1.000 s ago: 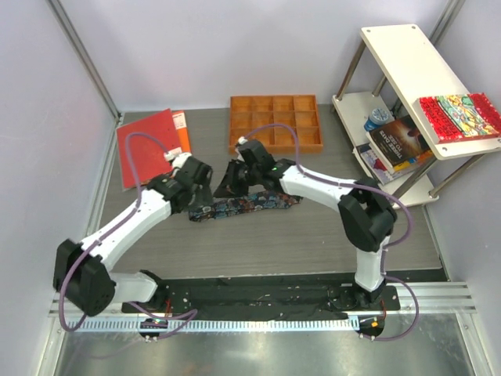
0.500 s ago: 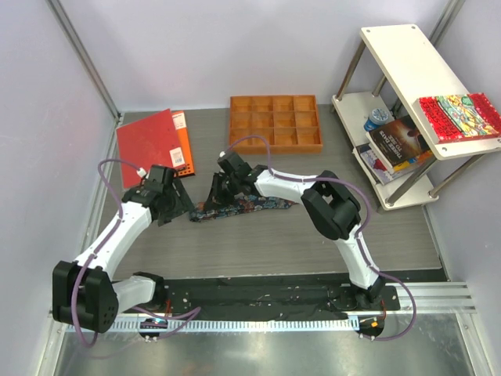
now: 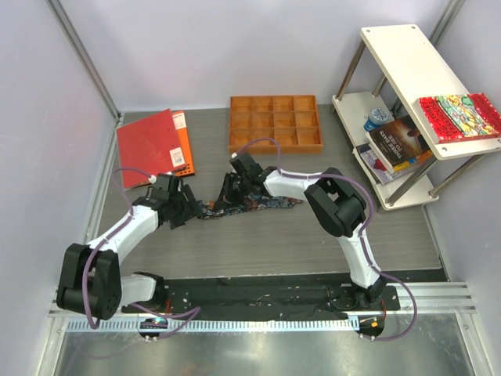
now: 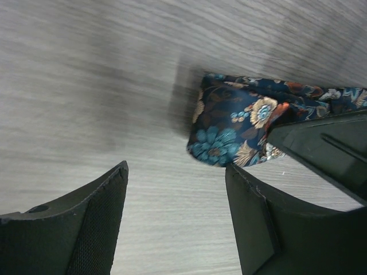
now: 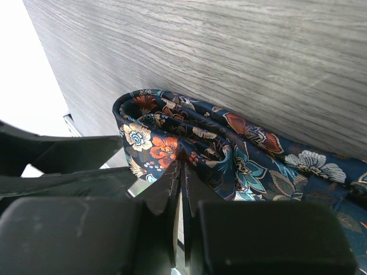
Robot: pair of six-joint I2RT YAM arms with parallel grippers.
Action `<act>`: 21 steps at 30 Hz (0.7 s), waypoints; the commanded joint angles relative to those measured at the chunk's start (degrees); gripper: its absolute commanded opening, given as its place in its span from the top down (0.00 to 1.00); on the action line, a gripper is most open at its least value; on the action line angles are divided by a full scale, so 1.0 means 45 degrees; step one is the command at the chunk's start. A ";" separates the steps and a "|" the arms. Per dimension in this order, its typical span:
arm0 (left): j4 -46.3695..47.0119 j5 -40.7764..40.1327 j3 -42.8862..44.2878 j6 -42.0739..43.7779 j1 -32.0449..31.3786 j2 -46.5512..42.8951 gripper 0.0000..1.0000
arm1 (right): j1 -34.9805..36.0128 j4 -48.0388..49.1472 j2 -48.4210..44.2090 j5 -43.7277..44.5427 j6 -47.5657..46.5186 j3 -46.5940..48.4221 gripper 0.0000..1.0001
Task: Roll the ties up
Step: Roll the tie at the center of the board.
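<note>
- The floral necktie lies at the middle of the top view on the grey table. Its long axis runs left to right, and its left end is folded over into a thick, rounded bundle.
- The right gripper sits on that folded end. In its wrist view its fingers are pressed together, pinching a crease of the fabric.
- The left gripper is just left of the fold and apart from it, jaws spread and holding nothing.
- As I read it, the right arm has the working grip, and the roll must travel rightward along the necktie.
</note>
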 commanded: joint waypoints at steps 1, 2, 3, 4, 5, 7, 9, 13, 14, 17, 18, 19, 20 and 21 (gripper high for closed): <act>0.2295 0.1183 -0.0338 -0.0076 0.0056 0.0276 0.32 | -0.0004 0.0007 -0.0442 0.0213 -0.0296 -0.0352 0.91; 0.2471 0.1282 -0.0416 -0.0057 0.0056 0.0277 0.32 | -0.0003 0.0046 -0.0461 0.0193 -0.0257 -0.0391 0.90; 0.2821 0.1437 -0.0552 -0.0057 0.0056 0.0219 0.32 | -0.0003 0.0105 -0.0462 0.0174 -0.0256 -0.0410 0.91; 0.2940 0.1497 -0.0612 -0.0057 0.0056 0.0199 0.32 | -0.0003 0.0125 -0.0462 0.0173 -0.0237 -0.0430 0.91; 0.3057 0.1498 -0.0670 -0.0057 0.0056 0.0140 0.32 | -0.0003 0.0144 -0.0462 0.0154 -0.0237 -0.0450 0.91; 0.3409 0.1634 -0.0846 -0.0076 0.0056 -0.0055 0.32 | -0.0023 0.0183 -0.0462 0.0135 -0.0217 -0.0469 0.91; 0.3546 0.1692 -0.0982 -0.0115 0.0056 -0.0191 0.32 | -0.0003 0.0203 -0.0462 0.0134 -0.0198 -0.0508 0.91; 0.3918 0.1733 -0.1062 -0.0135 0.0056 0.0020 0.32 | -0.0004 0.0242 -0.0481 0.0134 -0.0198 -0.0528 0.92; 0.3937 0.1751 -0.0984 -0.0096 0.0056 0.0197 0.32 | -0.0003 0.0261 -0.0462 0.0134 -0.0198 -0.0547 0.92; 0.4441 0.1906 -0.0983 0.0001 0.0056 0.1015 0.33 | -0.0004 0.0281 -0.0520 0.0154 -0.0159 -0.0586 0.92; 0.4542 0.1985 -0.0925 0.0021 0.0056 0.1251 0.35 | -0.0003 0.0320 -0.0501 0.0154 -0.0139 -0.0586 0.92; 0.4639 0.2082 -0.0886 0.0022 0.0056 0.1427 0.36 | -0.0003 0.0320 -0.0520 0.0154 -0.0159 -0.0586 0.92; 0.4872 0.2354 -0.0886 0.0022 0.0036 0.1719 0.40 | -0.0003 0.0320 -0.0520 0.0154 -0.0139 -0.0586 0.92; 0.4991 0.2454 -0.0905 0.0002 0.0055 0.1799 0.41 | -0.0023 0.0320 -0.0501 0.0154 -0.0159 -0.0586 0.92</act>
